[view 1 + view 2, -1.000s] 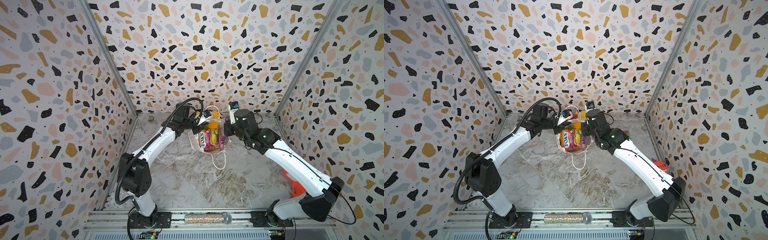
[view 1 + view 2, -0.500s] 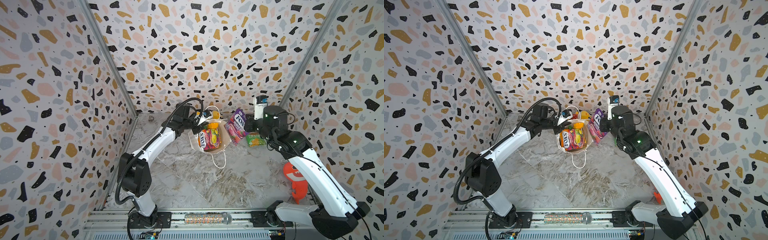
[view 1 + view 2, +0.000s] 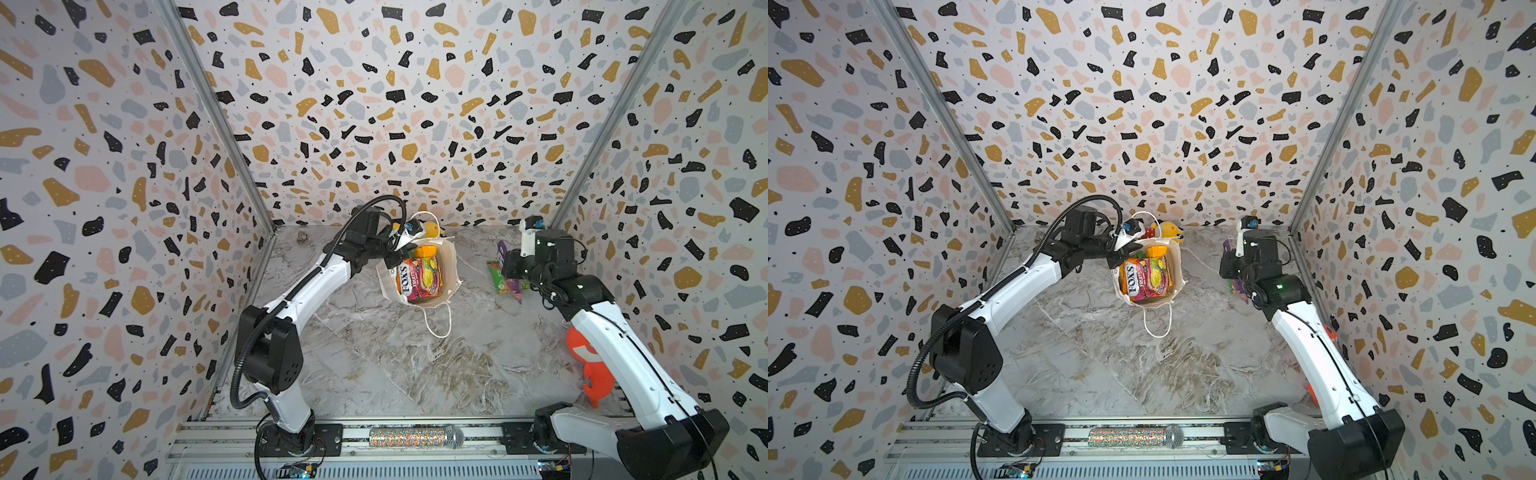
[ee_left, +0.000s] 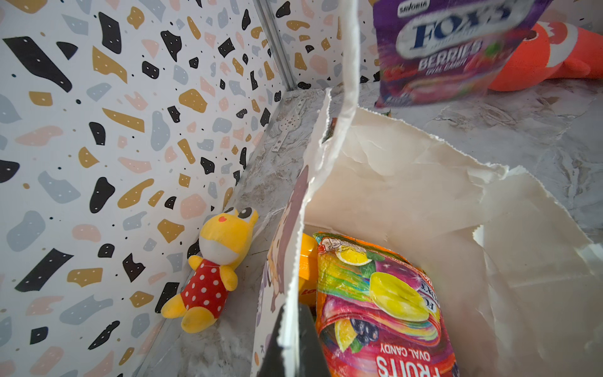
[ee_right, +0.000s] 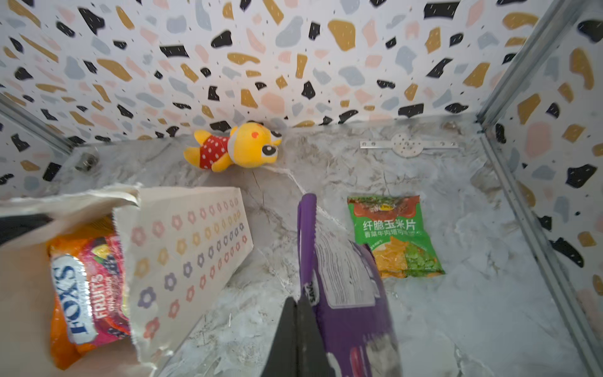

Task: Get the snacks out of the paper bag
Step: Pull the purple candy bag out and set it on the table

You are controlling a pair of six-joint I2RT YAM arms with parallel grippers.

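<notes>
Right gripper [image 5: 295, 316] clamps the purple packet [image 5: 346, 293] beside the green packet [image 5: 394, 235], outside the bag [image 5: 182, 235]; its glossy edge may slip. Left gripper [image 4: 292, 329] pinches the bag rim, which a tug could tear

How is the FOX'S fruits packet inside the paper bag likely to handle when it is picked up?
Probably slippery: the FOX'S fruits packet has glossy, shiny film. Likely floppy rather than stiff, since its surface is wrinkled and bulging. It seems light: the similar purple packet hangs from an edge pinch in the right tool.
</notes>
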